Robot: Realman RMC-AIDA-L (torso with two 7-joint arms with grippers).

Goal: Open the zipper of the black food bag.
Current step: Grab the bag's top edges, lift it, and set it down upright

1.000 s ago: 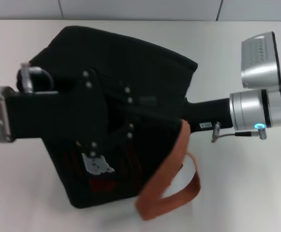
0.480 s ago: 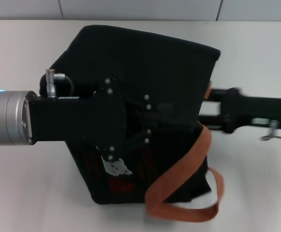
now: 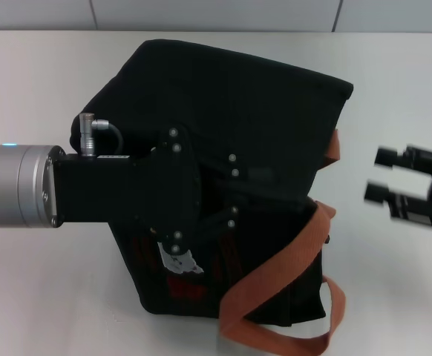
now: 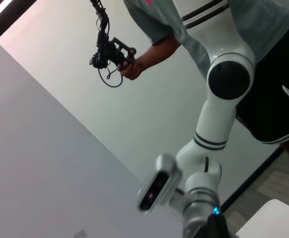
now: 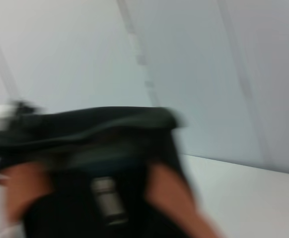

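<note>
Black food bag (image 3: pixel 231 96) lying on the white bench (image 3: pixel 38 282), filling the centre of the head view, orange-brown handles (image 3: pixel 275 282) trailing to the lower right. Left tool (image 3: pixel 227 194) stretched in from the left edge, over the bag's middle; cannot tell how its fingers stand. Right tool (image 3: pixel 378 174) at the right edge, off the bag, fingers parted, nothing held. Silver pull tab (image 5: pixel 106 201) of the zipper blurred, low centre in the right wrist view.

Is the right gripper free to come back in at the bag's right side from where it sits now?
Probably yes: the right gripper is open and clear of the black food bag, with only bare table between; an orange handle drapes that side.
</note>
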